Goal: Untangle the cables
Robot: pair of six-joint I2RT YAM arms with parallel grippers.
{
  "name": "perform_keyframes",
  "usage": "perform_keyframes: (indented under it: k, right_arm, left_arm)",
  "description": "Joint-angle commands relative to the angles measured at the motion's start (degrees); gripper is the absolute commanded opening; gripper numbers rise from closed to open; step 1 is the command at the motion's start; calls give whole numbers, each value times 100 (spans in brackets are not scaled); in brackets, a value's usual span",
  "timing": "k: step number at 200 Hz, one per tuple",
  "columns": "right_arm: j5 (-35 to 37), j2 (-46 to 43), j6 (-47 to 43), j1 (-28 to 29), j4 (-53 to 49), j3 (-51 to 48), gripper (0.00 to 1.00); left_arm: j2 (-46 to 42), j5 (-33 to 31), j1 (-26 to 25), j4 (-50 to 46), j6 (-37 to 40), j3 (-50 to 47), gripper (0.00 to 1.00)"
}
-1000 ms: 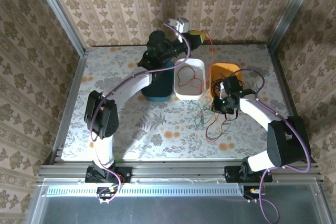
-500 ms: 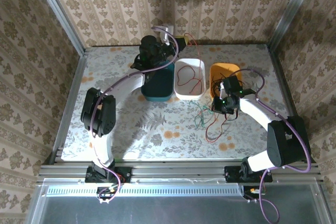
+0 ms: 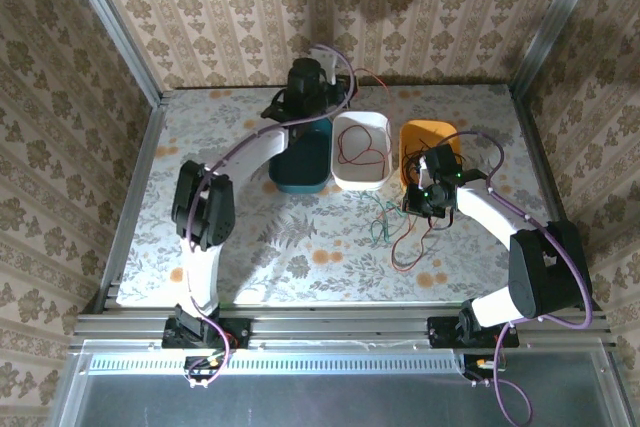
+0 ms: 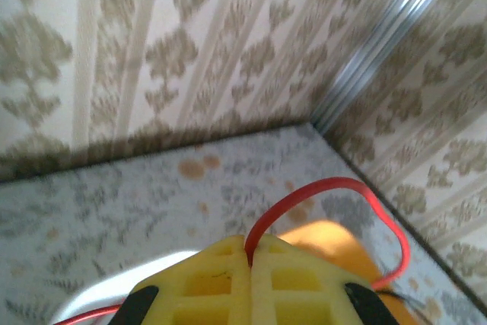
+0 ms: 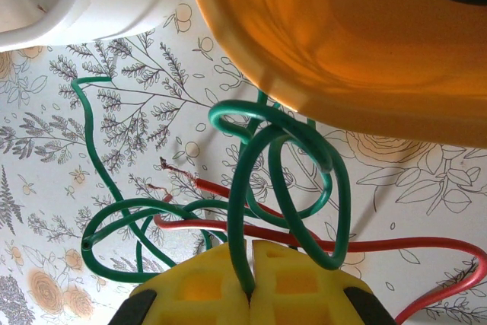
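Pinching red cable (image 4: 335, 185) in left gripper (image 4: 251, 253); clamping green cable (image 5: 242, 188) in right gripper (image 5: 249, 266); from above, trailing red into white tray (image 3: 360, 116).

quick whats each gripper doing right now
left gripper: closed, holding the red cable
right gripper: closed, holding the green cable

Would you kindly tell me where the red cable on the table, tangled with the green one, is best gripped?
I would grip the red cable on its bare straight stretch past the loops of the green cable, near the orange tray. Come straight down, straddling it: it lies flat on the table and nothing crosses it there.
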Motion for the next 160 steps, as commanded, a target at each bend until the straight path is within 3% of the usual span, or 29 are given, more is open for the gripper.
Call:
perform_keyframes:
  k: [1, 148, 160]
  right_arm:
    - [-16, -80, -98, -31, -157, 69, 0]
    - [-103, -1, -85, -31, -138, 44, 0]
    - [-123, 22, -85, -30, -138, 54, 0]
  left_arm:
    - [340, -27, -27, -854, -140, 261, 0]
    - [512, -2, 70, -1236, -1881, -736, 0]
    - [512, -35, 71, -1259, -1957, -716, 13]
